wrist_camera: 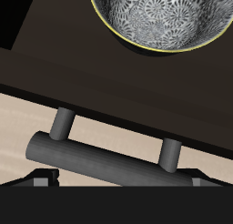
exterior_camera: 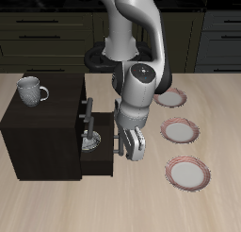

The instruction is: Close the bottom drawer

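One bottom drawer stood pulled out, bowl inside. Its bar handle ran crosswise directly before the end effector, cabinet beyond. Finger spread: could not tell.

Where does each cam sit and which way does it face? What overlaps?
Exterior view: in front of and above the table, facing the robot's base; shows the arm, the gripper, the dark cabinet with a mug on top, and three plates.
Wrist view: on the gripper, looking down close at the bottom drawer; only dark finger tips show at the frame edge.
Shared: the open bottom drawer, its grey bar handle and the patterned bowl inside it.
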### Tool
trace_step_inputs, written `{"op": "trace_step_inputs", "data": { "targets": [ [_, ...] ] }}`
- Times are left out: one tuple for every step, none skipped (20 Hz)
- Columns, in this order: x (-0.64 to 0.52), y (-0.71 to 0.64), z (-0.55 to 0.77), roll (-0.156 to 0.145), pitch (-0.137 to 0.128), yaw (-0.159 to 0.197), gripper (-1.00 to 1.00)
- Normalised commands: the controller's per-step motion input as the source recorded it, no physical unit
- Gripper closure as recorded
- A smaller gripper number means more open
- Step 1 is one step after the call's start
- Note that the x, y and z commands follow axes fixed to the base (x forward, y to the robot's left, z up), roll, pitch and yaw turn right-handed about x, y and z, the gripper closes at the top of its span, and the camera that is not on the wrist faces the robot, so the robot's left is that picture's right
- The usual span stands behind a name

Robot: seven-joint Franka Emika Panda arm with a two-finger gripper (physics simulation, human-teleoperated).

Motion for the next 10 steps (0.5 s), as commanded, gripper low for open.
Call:
{"op": "trace_step_inputs", "data": {
  "targets": [
    [0.02, -0.07, -0.06, -0.043, -0.007, 0.043, -1.00],
    [0.16, -0.25, -0.13, -0.087, -0.017, 0.103, -1.00],
    [0.16, -0.14, -0.13, 0.000, 0.003, 0.056, -1.00],
    [0.44, -0.54, -0.22, -0.095, -0.063, 0.147, -1.00],
    [0.22, -0.27, -0.16, -0.021, 0.006, 0.037, -1.00],
    [0.26, -0.25, -0.13, 0.002, -0.022, 0.050, -1.00],
    [0.22, -0.33, -0.19, -0.101, 0.040, 0.092, -1.00],
    [0.22, -0.29, -0.10, -0.027, 0.023, 0.019, -1.00],
    [0.13, -0.30, -0.05, -0.041, -0.015, 0.038, -1.00],
    [0.19, -0.53, 0.05, -0.057, -0.045, 0.050, -1.00]
  ]
}}
